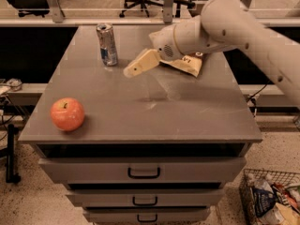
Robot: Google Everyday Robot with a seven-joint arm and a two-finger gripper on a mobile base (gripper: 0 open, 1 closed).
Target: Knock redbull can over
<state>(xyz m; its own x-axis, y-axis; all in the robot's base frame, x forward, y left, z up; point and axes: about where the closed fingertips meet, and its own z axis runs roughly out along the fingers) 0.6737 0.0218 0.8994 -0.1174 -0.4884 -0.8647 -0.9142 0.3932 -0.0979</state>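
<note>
The redbull can (107, 44) stands upright near the back left of the grey cabinet top (140, 107). It is slim, silver and blue, with a silver top. My gripper (130, 71) reaches in from the right on a white arm (225, 25) and hangs just above the surface, a short way to the right of the can and slightly nearer than it, not touching it. Its tan fingers point left toward the can.
A brown-and-yellow chip bag (187, 62) lies behind the arm at the back right. A red apple (68, 114) sits at the front left. Drawers are below the top. A wire basket (272, 198) stands on the floor at the right. Office chairs are behind.
</note>
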